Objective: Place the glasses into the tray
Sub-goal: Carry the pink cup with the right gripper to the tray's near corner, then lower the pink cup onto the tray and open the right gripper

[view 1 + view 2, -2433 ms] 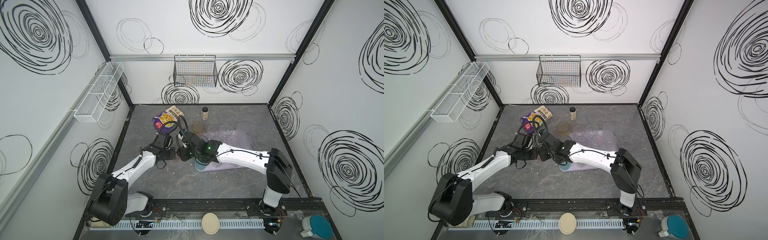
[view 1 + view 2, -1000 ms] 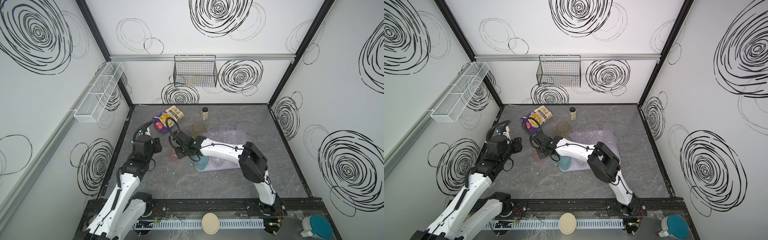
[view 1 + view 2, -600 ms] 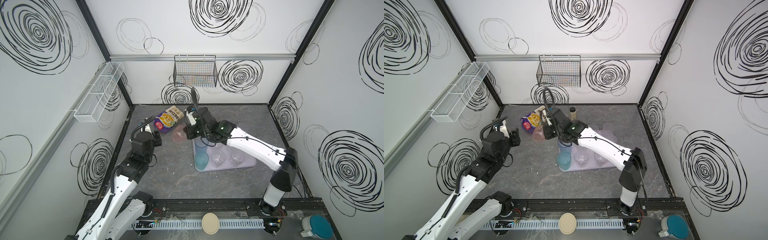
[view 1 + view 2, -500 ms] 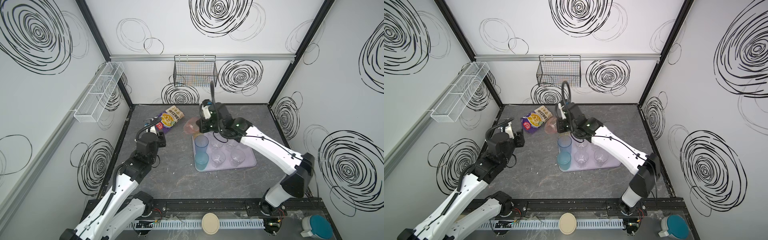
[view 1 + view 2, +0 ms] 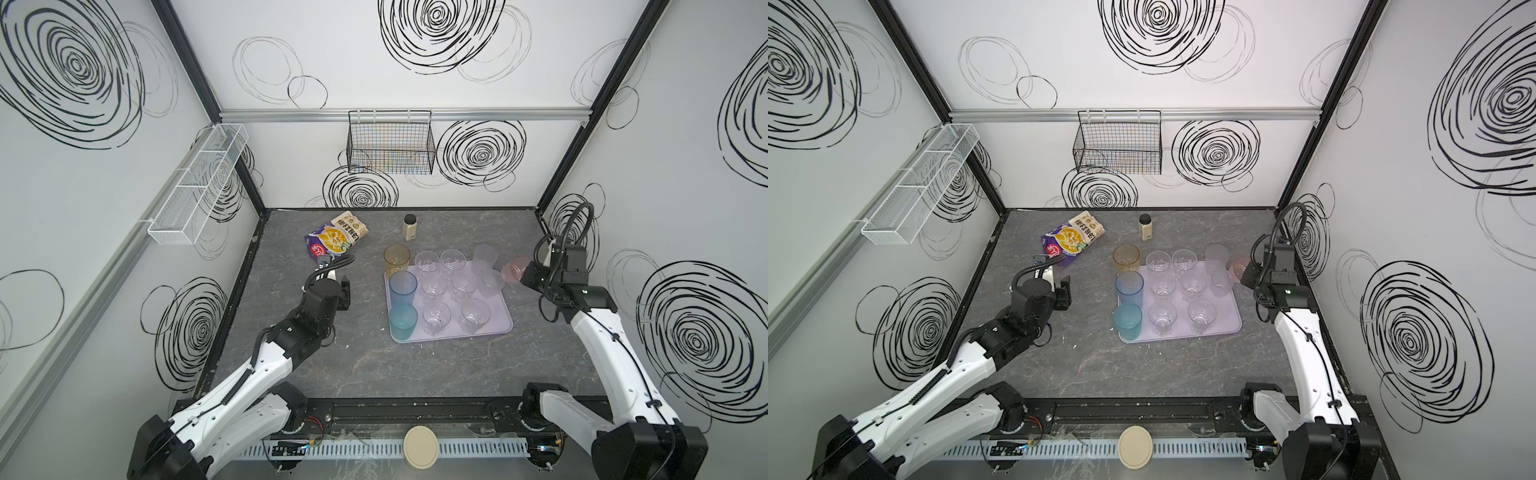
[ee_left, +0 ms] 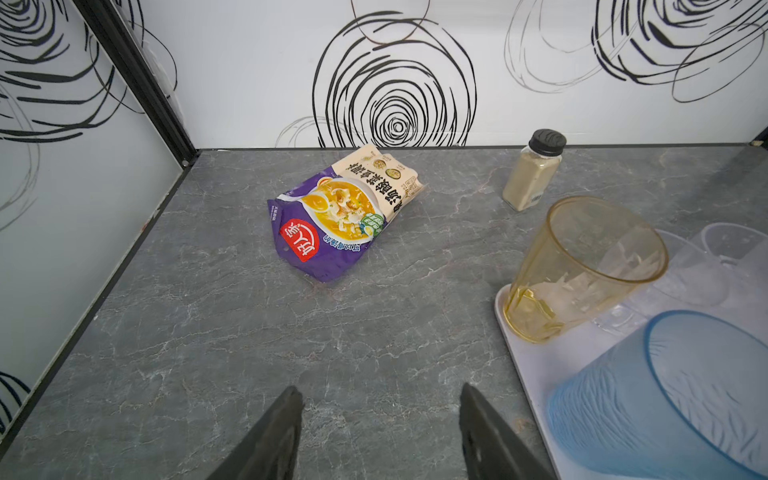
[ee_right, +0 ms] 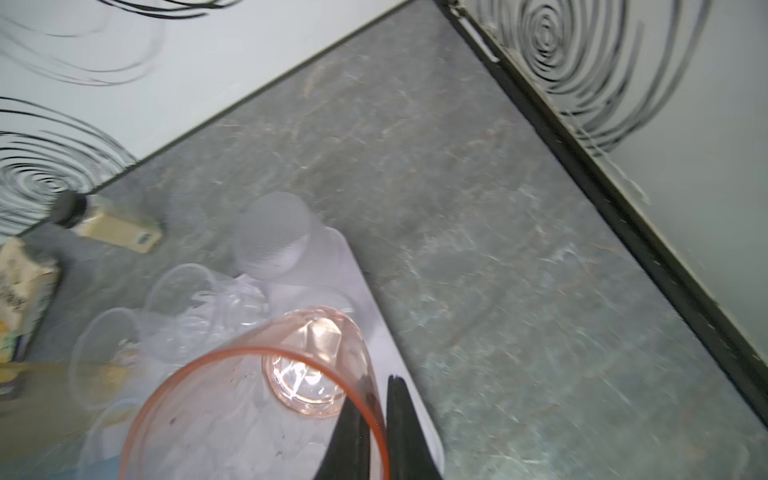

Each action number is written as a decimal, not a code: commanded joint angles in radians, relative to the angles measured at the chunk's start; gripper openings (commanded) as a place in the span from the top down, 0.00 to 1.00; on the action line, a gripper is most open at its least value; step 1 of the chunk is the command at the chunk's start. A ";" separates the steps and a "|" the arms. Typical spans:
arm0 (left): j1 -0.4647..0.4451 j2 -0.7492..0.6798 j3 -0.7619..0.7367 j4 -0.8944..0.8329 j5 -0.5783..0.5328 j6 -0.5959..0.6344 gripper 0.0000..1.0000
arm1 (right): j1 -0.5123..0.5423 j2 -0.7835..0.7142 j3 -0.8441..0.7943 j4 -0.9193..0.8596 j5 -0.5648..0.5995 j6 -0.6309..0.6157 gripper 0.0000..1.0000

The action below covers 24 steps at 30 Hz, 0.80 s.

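Both top views: right gripper point(image 5: 524, 276) is raised at the far right corner of the tray point(image 5: 498, 328), pinching the pink glass point(image 5: 514, 269) by its rim. The glass is tipped, its long axis running out from the jaws with the base toward the tray; whether it hangs over the rim or just outside I cannot tell. The frosted glass point(image 5: 484, 255) is just beside it. The right arm is plainly the nearer one. The left gripper point(image 5: 345, 286) sits well apart, over bare table left of the tray. Left wrist: left jaws spread with nothing between them; the amber glass point(image 6: 582, 266) and blue glass point(image 6: 665, 395) stand upright along the tray's left edge. The bag point(image 6: 336, 216) carries Chinese print, a red badge with white characters and a soup picture; I cannot read it. The label on the jar point(image 6: 534, 174) is too small to make out. Right wrist: one finger is inside the pink wall and one outside, pressed close on the rim, with the base pointing away along the fingers. Tray edge lies below. My read is that the glass must swing base-down and leftward into the open spot beside the frosted glass.
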 commanded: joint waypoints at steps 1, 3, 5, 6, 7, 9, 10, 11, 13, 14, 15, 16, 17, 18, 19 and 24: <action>0.004 0.018 0.000 0.047 0.020 -0.019 0.36 | -0.031 -0.005 -0.065 -0.019 0.012 -0.006 1.00; 0.006 0.015 -0.010 0.054 0.026 -0.027 0.35 | -0.056 -0.011 -0.096 -0.026 -0.023 0.012 1.00; 0.008 0.015 -0.021 0.060 0.028 -0.031 0.35 | -0.058 -0.025 -0.131 -0.020 -0.044 0.021 1.00; 0.009 0.021 -0.019 0.059 0.031 -0.030 0.35 | -0.058 -0.030 -0.149 -0.013 -0.058 0.024 1.00; 0.014 0.030 -0.015 0.054 0.036 -0.030 0.34 | -0.059 -0.033 -0.169 -0.003 -0.076 0.024 1.00; 0.019 0.048 -0.001 0.042 0.046 -0.028 0.34 | -0.057 -0.027 -0.210 0.023 -0.098 0.037 1.00; 0.020 0.052 0.001 0.042 0.048 -0.030 0.34 | -0.052 -0.018 -0.222 0.039 -0.103 0.043 1.00; 0.021 0.055 0.000 0.046 0.051 -0.032 0.34 | -0.044 -0.003 -0.217 0.040 -0.104 0.051 1.00; 0.022 0.055 -0.004 0.048 0.055 -0.035 0.34 | -0.030 0.026 -0.218 0.040 -0.102 0.076 1.00; 0.022 0.055 -0.006 0.047 0.054 -0.036 0.34 | -0.018 0.040 -0.224 0.042 -0.099 0.086 1.00; 0.024 0.054 -0.007 0.047 0.052 -0.035 0.33 | 0.004 0.054 -0.223 0.037 -0.078 0.098 1.00; 0.025 0.056 -0.007 0.040 0.049 -0.033 0.33 | 0.033 0.068 -0.215 0.024 -0.043 0.102 1.00; 0.027 0.056 -0.005 0.037 0.049 -0.031 0.33 | 0.051 0.079 -0.207 0.015 -0.024 0.106 1.00; 0.030 0.056 -0.005 0.034 0.046 -0.029 0.33 | 0.064 0.096 -0.210 0.016 -0.020 0.115 1.00; 0.033 0.055 -0.003 0.032 0.046 -0.030 0.33 | 0.073 0.111 -0.217 0.026 -0.021 0.126 1.00; 0.048 0.047 -0.007 0.027 0.049 -0.020 0.32 | 0.105 0.183 -0.220 0.018 -0.023 0.183 0.98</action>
